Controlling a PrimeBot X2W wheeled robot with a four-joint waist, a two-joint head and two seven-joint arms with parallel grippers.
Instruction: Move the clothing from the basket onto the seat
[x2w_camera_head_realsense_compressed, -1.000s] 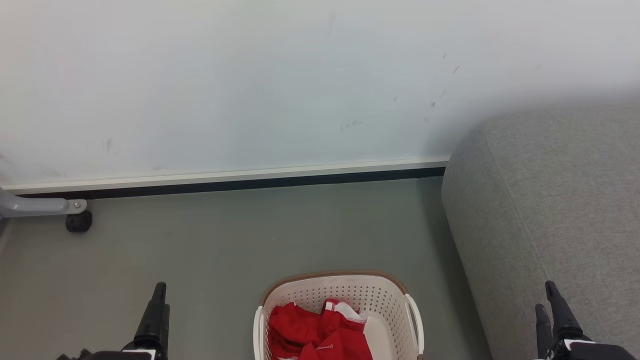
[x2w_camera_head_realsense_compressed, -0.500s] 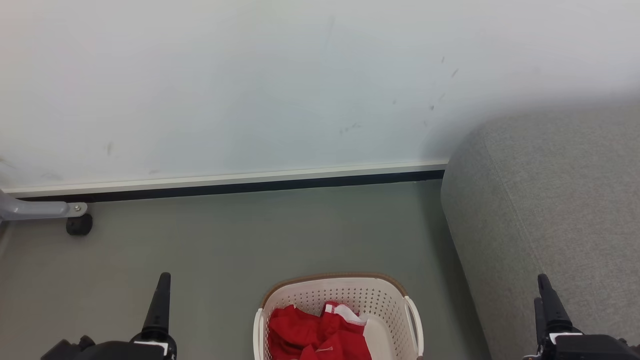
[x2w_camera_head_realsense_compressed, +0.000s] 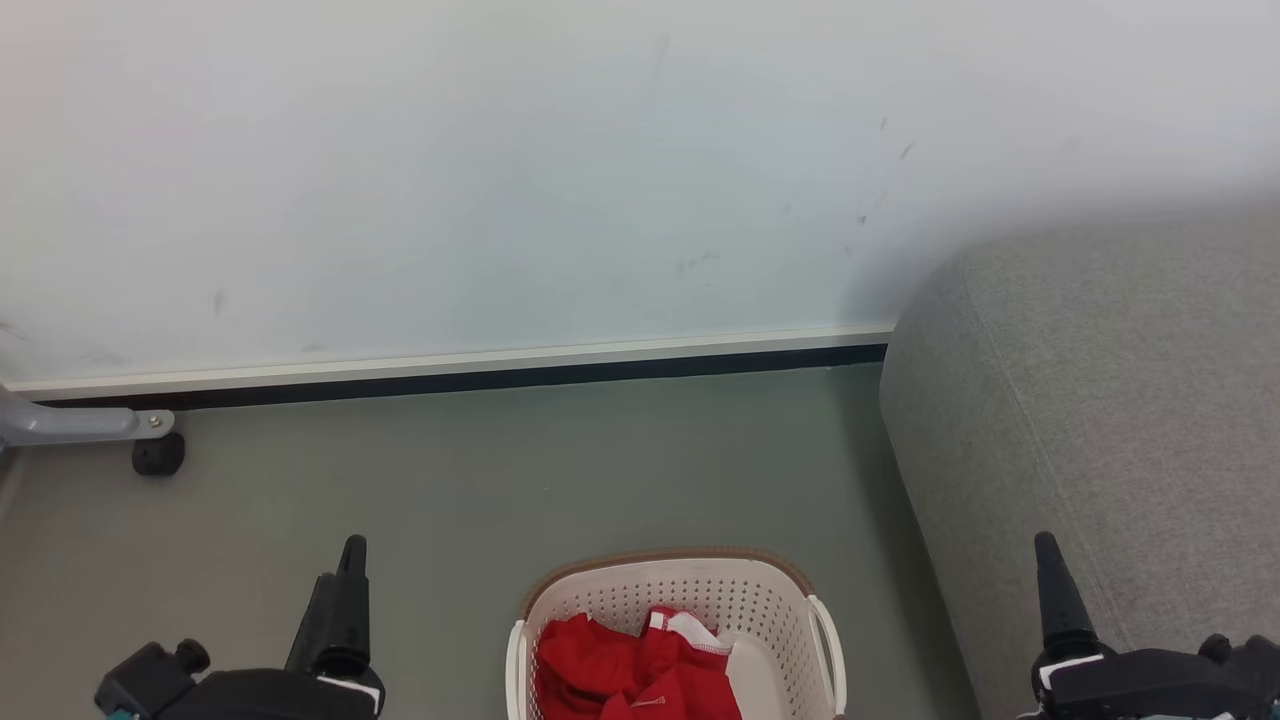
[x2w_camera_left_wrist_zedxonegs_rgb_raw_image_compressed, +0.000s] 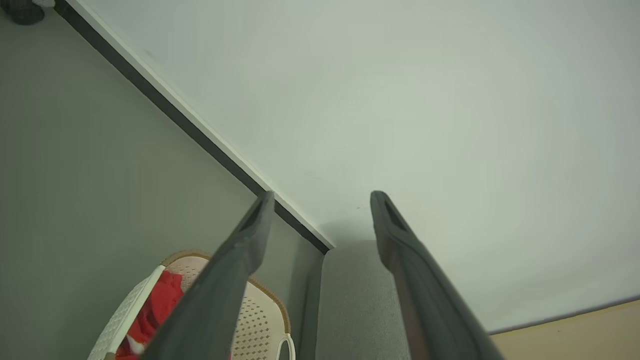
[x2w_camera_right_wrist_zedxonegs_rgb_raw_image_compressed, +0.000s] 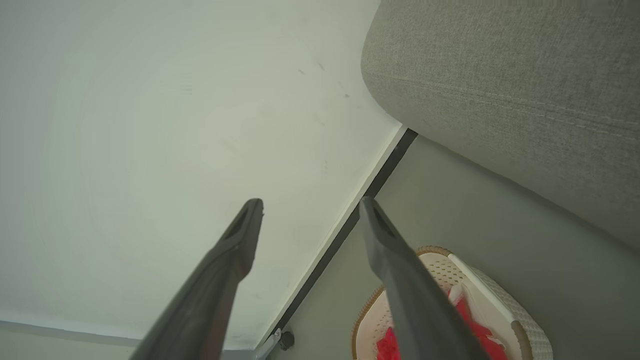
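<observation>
Head view: your left hand (x2w_camera_head_realsense_compressed: 345, 590) and right hand (x2w_camera_head_realsense_compressed: 1052, 590), both spread wide and empty, flank the basket (x2w_camera_head_realsense_compressed: 670, 556). Its clothing (x2w_camera_head_realsense_compressed: 610, 665) lies inward of each, seemingly nearer your left.

The left gripper (x2w_camera_head_realsense_compressed: 340, 568) stands higher in the head view than a second ago and nearer the centre, on the basket (x2w_camera_head_realsense_compressed: 700, 590) side. More of its dark wrist body shows at the bottom edge. The right gripper (x2w_camera_head_realsense_compressed: 1047, 565) is likewise higher and shifted inward across the flank of the seat (x2w_camera_head_realsense_compressed: 1100, 400). One finger shows where two showed before. The skirting board (x2w_camera_head_realsense_compressed: 500, 358) and the basket sit slightly lower in the frame, by a like amount, so the camera has moved, not the objects.
</observation>
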